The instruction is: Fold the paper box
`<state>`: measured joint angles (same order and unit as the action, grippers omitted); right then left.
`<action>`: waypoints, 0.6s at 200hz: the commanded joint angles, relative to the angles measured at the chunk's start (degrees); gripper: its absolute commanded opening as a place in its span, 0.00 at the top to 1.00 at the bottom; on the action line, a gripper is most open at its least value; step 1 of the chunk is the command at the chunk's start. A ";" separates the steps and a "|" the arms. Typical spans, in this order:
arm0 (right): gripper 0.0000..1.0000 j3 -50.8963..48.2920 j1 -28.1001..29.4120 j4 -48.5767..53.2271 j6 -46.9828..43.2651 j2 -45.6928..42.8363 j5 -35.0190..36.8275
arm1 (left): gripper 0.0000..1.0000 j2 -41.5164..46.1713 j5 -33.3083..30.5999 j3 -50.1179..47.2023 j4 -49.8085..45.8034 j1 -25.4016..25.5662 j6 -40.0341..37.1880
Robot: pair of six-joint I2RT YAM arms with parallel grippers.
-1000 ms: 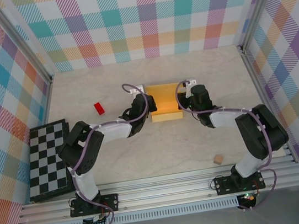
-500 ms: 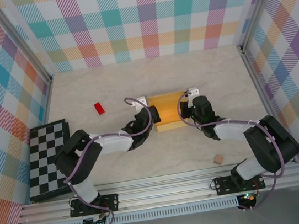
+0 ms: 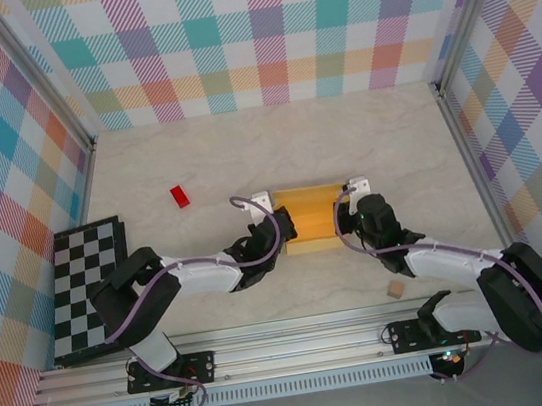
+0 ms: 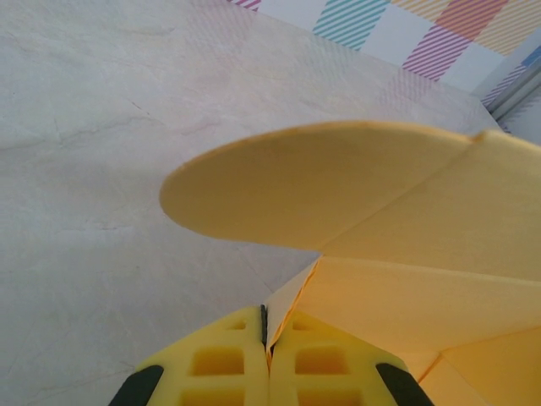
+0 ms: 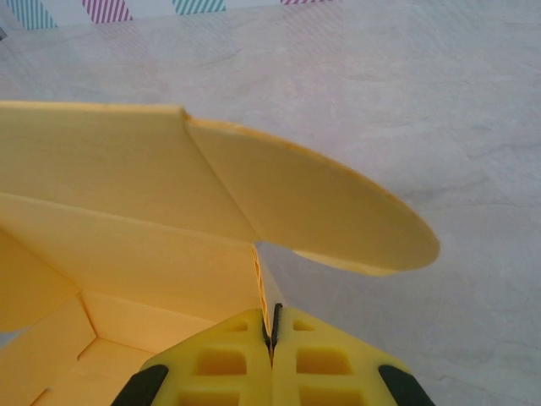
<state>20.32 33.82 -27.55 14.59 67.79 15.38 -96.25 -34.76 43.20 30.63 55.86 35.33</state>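
Observation:
The yellow-orange paper box (image 3: 310, 220) sits partly folded in the middle of the table, held between both arms. My left gripper (image 3: 277, 228) is shut on the box's left side wall; in the left wrist view the yellow fingers (image 4: 228, 364) pinch a thin cardboard edge (image 4: 292, 298), with a rounded flap (image 4: 313, 182) spread above. My right gripper (image 3: 352, 216) is shut on the right side wall; its fingers (image 5: 317, 364) clamp the wall's edge (image 5: 264, 288), and a scalloped flap (image 5: 330, 211) juts out to the right.
A small red block (image 3: 180, 196) lies at the left rear. A tiny tan cube (image 3: 395, 288) rests near the front right. A checkerboard (image 3: 88, 289) lies along the left edge. Plaid walls enclose the table on three sides.
Both grippers have drawn the box toward the near edge of the table, still holding its two sides. Both arms have folded closer to their bases.

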 commanded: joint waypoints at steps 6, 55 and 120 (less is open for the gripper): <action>0.95 -4.17 3.44 2.23 -0.53 -1.16 -3.38 | 1.00 -0.43 3.59 -1.68 1.55 4.07 -3.47; 0.94 7.90 1.97 -8.06 -13.09 5.54 -4.66 | 1.00 -1.70 10.88 1.97 15.21 -1.63 -30.84; 0.93 18.88 -2.29 -24.38 -14.40 24.11 -9.36 | 1.00 -6.90 25.84 4.96 23.24 -11.65 -36.32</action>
<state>35.16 30.24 -40.84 1.78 87.26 16.56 -100.42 -22.02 44.27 46.81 43.77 3.07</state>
